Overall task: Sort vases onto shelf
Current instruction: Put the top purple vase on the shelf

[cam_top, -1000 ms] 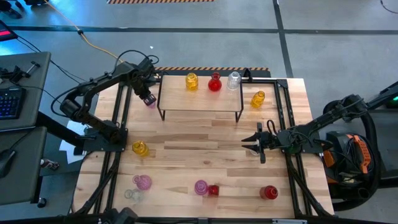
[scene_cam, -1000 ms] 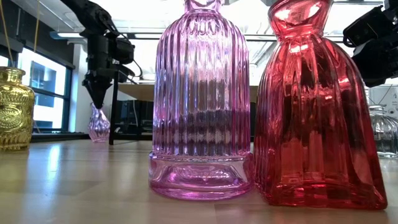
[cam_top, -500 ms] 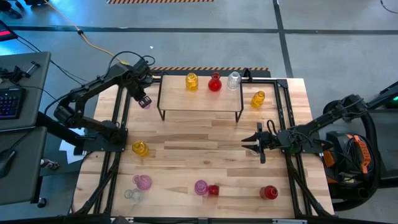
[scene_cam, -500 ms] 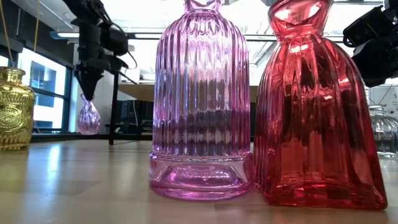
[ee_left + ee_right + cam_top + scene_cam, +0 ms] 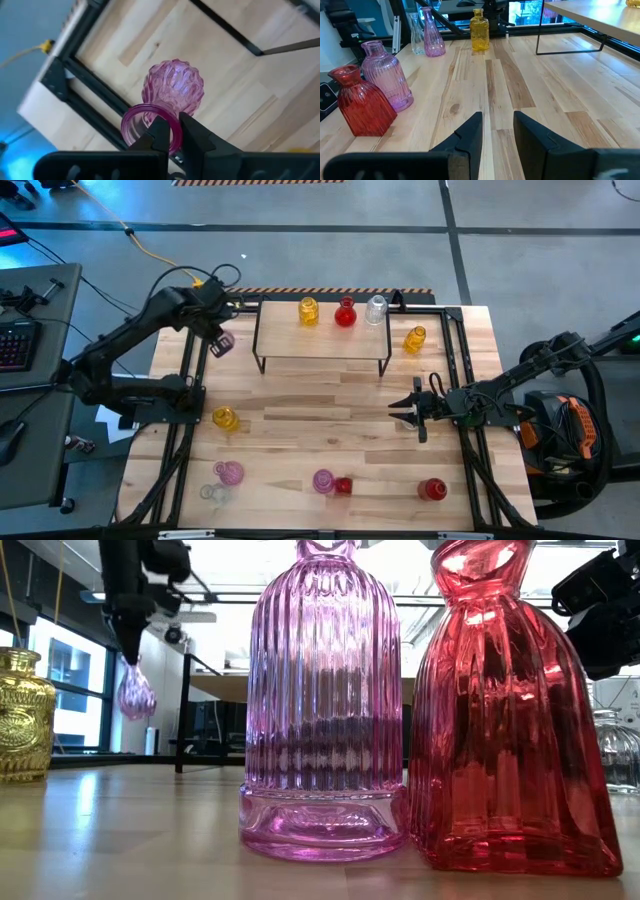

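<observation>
Wood, pale and striped, makes the counter (image 5: 330, 430), and the low shelf (image 5: 320, 335) at its far side carries a yellow, a red and a clear vase in a row. Over the far left corner the left gripper (image 5: 171, 131) has its fingers (image 5: 159, 131) clamped on the rim of a bumpy pink vase (image 5: 172, 90), which hangs clear above the boards. Mid-right, the right gripper (image 5: 405, 408) rests low, fingers slightly parted around nothing.
</observation>
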{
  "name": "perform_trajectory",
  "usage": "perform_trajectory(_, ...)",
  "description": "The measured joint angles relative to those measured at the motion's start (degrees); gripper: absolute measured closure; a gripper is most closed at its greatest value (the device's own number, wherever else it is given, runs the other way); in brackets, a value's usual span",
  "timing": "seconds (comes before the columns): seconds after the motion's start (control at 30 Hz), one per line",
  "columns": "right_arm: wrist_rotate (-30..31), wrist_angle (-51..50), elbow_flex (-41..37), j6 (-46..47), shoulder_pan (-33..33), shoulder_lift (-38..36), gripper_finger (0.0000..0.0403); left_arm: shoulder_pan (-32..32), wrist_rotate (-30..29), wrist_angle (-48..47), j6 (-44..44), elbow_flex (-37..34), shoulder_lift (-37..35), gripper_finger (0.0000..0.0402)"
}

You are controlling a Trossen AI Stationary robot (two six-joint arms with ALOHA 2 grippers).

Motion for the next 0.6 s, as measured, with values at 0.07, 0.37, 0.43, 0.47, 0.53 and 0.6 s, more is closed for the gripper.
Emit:
perform_trajectory(0.07,0.0,0.0,0.0,0.0,0.0,0.0,0.0308,-1.1,-1.0,-1.1,-0.1,1.7,-0.4,0.0387)
perform_trajectory(0.37,0.0,0.0,0.0,0.0,0.0,0.0,0.0308,-5.1,-4.2,-4.3,-0.1,10.0,-0.5,0.0387)
perform_trajectory(0.43,0.0,0.0,0.0,0.0,0.0,0.0,0.0308,-5.7,-4.6,-4.5,0.8,12.0,0.0,0.0387)
perform_trajectory(0.47,0.0,0.0,0.0,0.0,0.0,0.0,0.0308,-6.0,-4.8,-4.5,1.0,13.0,0.4,0.0387)
perform_trajectory(0.53,0.0,0.0,0.0,0.0,0.0,0.0,0.0308,-6.5,-5.2,-4.7,1.1,15.1,1.6,0.0387)
perform_trajectory(0.6,0.0,0.0,0.0,0.0,0.0,0.0,0.0308,-7.1,-5.4,-4.8,1.7,17.1,3.0,0.0387)
